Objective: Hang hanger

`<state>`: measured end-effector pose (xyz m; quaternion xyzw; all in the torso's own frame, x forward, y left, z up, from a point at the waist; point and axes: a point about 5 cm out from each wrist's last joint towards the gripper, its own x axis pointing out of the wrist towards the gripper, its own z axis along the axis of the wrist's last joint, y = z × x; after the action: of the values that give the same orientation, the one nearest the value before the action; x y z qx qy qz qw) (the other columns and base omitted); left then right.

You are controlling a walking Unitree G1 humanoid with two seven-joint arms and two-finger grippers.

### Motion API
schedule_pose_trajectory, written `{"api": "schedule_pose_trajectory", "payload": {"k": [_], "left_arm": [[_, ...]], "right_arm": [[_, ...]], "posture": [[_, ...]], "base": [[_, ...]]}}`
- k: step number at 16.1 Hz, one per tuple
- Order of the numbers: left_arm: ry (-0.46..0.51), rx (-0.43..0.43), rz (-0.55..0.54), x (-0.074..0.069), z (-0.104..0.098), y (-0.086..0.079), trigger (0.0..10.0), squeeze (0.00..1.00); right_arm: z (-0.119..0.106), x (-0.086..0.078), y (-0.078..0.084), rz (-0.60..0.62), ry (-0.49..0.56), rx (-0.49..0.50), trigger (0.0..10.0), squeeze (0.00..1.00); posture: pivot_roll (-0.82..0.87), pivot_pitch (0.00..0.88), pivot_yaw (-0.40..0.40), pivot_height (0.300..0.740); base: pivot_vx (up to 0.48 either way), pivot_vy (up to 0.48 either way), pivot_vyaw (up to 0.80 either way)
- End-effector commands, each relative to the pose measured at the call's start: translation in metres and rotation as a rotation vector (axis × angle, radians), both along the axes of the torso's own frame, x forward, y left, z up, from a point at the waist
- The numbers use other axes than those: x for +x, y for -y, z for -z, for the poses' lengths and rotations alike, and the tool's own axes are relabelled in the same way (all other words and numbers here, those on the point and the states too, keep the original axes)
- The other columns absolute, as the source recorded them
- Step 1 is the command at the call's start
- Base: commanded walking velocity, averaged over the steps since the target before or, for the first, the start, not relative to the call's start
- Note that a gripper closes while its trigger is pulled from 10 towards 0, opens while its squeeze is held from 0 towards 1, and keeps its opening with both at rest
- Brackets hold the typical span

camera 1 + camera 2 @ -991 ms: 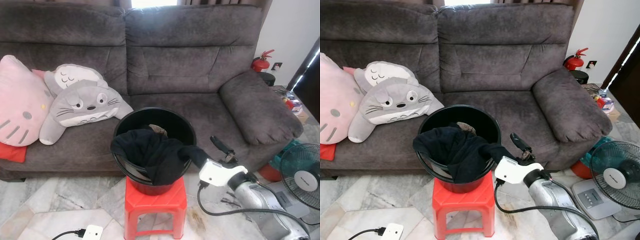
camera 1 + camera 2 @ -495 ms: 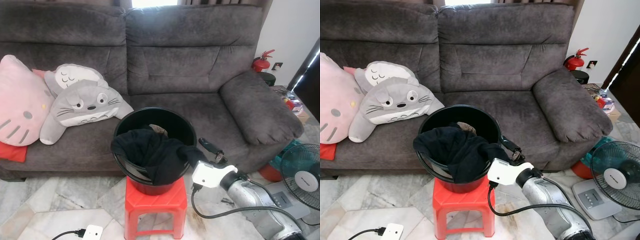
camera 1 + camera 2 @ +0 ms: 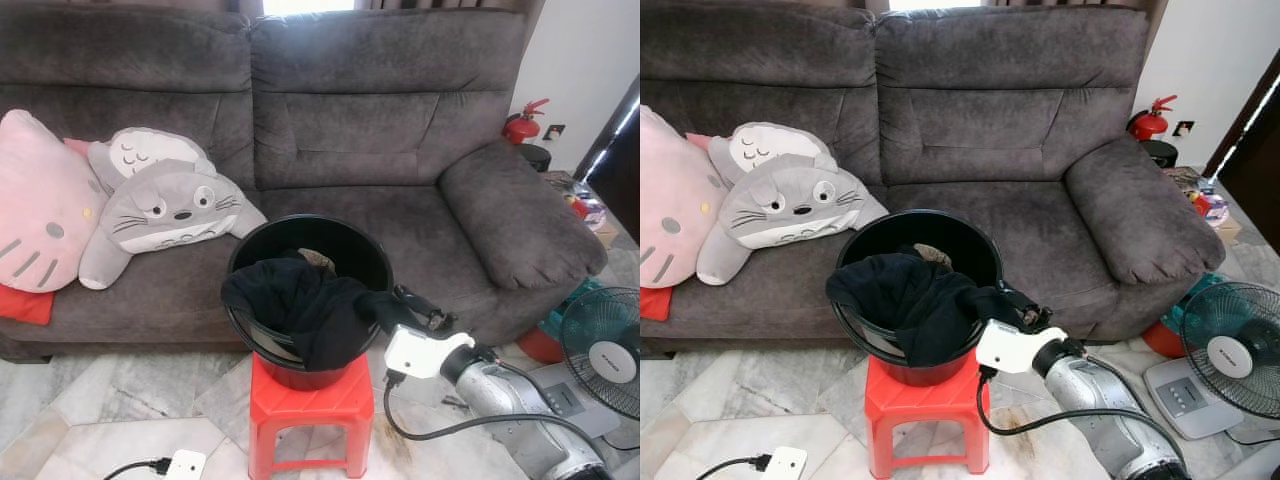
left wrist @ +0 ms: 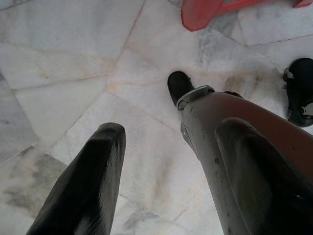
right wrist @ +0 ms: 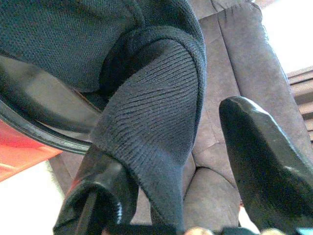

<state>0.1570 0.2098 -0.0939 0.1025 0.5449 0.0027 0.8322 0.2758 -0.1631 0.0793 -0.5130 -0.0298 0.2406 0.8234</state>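
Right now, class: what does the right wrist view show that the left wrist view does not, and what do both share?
Right wrist view: the right gripper open around a hanging fold of the dark knitted garment, the black bucket rim, and the grey sofa.
Left wrist view: the left gripper open above the marble floor, beside the robot's own leg.
Both share a part of the red stool.
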Motion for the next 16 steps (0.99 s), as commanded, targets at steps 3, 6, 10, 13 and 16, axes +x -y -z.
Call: {"api": "schedule_pose_trajectory", "payload": {"k": [3,6,10,13,16], "left_arm": [[-0.004,0.004,0.005,-0.0006,0.0004,0.0009,10.0,0.0],[-0.005,0.004,0.005,-0.0007,0.0004,0.0005,10.0,0.0],[-0.006,0.004,0.007,-0.0009,0.0005,0.0007,10.0,0.0],[-0.006,0.003,0.005,-0.001,0.0006,0.0008,10.0,0.0],[-0.006,0.003,0.004,-0.0011,0.0006,0.0008,10.0,0.0]], "right_arm": [[0.0017,0.0002,-0.0004,-0.009,-0.019,0.004,0.0,0.0],[0.0019,0.0013,-0.0017,-0.012,-0.021,0.009,0.0,0.0],[0.0025,0.0014,-0.001,-0.01,-0.025,0.008,0.0,0.0],[0.0028,0.0016,-0.001,-0.01,-0.028,0.01,0.0,0.0],[-0.005,0.0082,0.0018,0.055,-0.014,0.09,0.0,0.0]], "posture": [[-0.2,0.0,-0.018,0.74],[-0.2,0.0,-0.018,0.74],[-0.2,0.0,-0.018,0.74],[-0.2,0.0,-0.019,0.74],[-0.2,0.0,-0.019,0.74]], "base": [[0.0,0.0,0.0],[0.0,0.0,0.0],[0.0,0.0,0.0],[0.0,0.0,0.0],[0.0,0.0,0.0]]}}
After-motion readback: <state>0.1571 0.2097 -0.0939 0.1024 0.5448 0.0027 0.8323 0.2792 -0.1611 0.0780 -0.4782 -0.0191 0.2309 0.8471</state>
